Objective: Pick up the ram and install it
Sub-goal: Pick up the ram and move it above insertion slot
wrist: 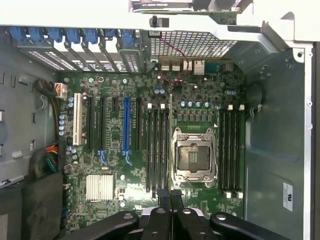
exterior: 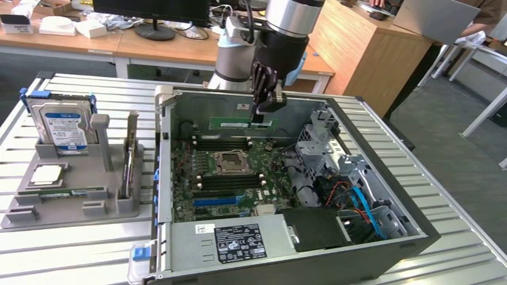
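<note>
The gripper (exterior: 265, 110) was clamped on the ram (exterior: 237, 123), its fingers pressed together on the end of the stick toward the exterior view's right. The green board hung level and on edge above the open computer case (exterior: 412, 228), over the far part of the motherboard (exterior: 208, 178), clear of the memory slots (exterior: 225, 143) beside the empty processor socket (exterior: 230, 159). In the wrist view the fingertips (wrist: 159, 196) met over the slots next to that socket. The case lay on its side on the slatted metal bench (exterior: 79, 252). Near the bench's edge at the exterior view's left, a grey holder (exterior: 71, 199) carried a blue-labelled hard drive (exterior: 63, 126), a square silver processor (exterior: 46, 174) and a second memory stick (exterior: 129, 155) lying lengthwise.
</note>
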You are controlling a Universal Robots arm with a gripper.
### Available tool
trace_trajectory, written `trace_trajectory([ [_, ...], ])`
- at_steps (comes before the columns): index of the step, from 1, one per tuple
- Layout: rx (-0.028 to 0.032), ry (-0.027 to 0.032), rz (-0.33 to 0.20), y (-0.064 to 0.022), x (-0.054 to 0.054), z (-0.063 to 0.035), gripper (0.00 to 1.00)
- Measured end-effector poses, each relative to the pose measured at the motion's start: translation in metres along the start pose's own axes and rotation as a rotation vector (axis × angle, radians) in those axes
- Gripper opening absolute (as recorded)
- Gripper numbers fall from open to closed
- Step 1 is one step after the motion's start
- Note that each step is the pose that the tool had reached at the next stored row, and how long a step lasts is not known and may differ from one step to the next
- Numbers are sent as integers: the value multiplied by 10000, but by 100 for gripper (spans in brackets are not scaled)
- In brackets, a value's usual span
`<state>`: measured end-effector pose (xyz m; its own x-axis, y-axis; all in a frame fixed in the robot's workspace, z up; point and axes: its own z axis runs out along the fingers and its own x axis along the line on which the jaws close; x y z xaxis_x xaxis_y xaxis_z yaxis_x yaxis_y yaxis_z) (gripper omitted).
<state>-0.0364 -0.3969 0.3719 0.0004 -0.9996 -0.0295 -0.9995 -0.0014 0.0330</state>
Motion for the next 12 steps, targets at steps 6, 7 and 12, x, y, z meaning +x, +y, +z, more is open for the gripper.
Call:
trace_trajectory([
  [6, 0, 0, 0, -2, 2, 48, 11],
  [7, 0, 0, -1, -2, 2, 56, 11],
  [12, 0, 0, 0, -3, 3, 103, 11],
])
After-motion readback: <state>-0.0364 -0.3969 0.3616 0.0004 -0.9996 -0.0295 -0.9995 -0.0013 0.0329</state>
